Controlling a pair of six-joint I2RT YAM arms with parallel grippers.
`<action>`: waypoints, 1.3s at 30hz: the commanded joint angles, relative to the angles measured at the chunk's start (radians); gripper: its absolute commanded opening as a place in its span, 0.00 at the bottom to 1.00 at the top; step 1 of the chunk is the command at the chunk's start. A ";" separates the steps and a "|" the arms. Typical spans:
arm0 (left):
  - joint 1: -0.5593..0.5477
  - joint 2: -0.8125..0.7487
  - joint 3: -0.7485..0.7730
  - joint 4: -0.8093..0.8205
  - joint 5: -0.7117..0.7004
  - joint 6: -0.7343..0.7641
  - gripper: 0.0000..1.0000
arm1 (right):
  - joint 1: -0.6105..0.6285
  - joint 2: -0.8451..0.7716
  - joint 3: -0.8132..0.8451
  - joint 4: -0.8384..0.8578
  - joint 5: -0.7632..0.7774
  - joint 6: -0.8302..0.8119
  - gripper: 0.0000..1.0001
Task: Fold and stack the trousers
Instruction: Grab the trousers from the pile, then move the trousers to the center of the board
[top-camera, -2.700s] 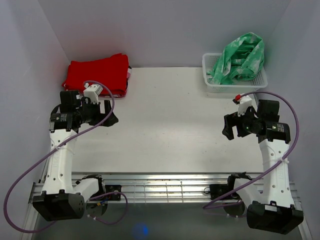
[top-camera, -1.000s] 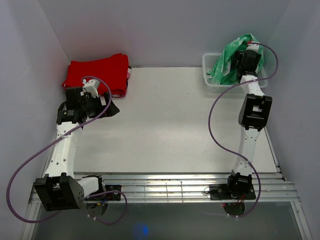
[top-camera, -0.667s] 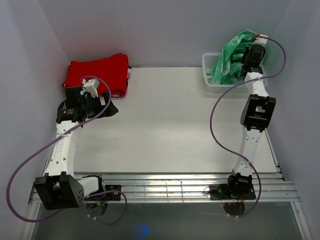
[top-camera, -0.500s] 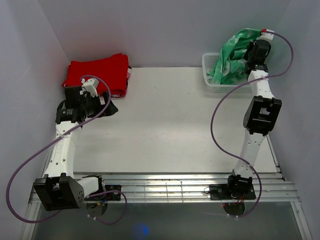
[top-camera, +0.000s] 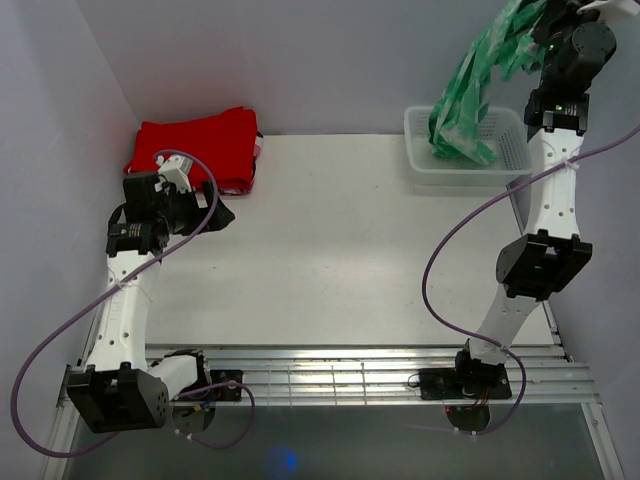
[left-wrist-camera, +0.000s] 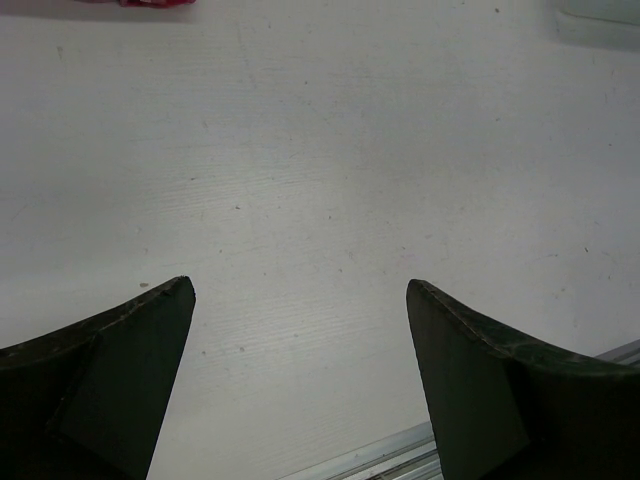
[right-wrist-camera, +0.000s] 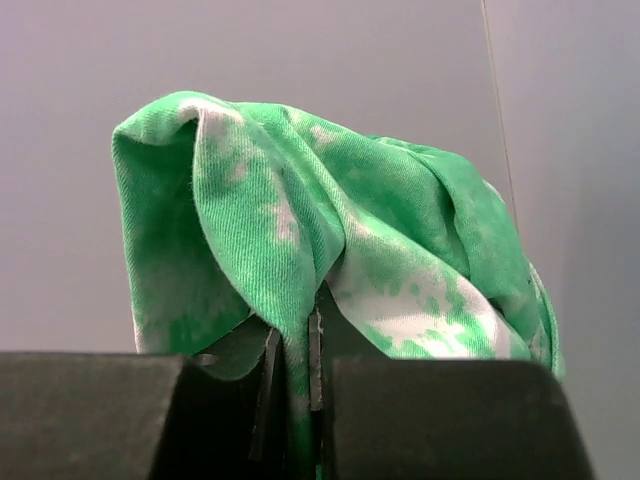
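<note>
Above the basket at the far right of the desk, the right jaws are clenched on the trousers, whose lower end hangs into it. The left jaws stand released over the desk.

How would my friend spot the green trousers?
Find the white basket at the far right corner of the table. The trousers hang from the right hand above it, trailing into it. They are bright green with white blotches; the folded garment far left is plain red.
</note>
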 joint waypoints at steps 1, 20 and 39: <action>0.001 -0.014 0.051 -0.003 -0.012 -0.023 0.98 | 0.022 -0.128 0.089 0.234 -0.006 0.113 0.08; -0.758 0.968 0.759 1.169 0.180 0.141 0.98 | 0.151 -0.375 0.005 0.432 -0.124 0.062 0.08; -0.833 0.868 0.593 1.341 0.257 -0.053 0.00 | 0.234 -0.510 -0.081 0.326 -0.250 0.190 0.08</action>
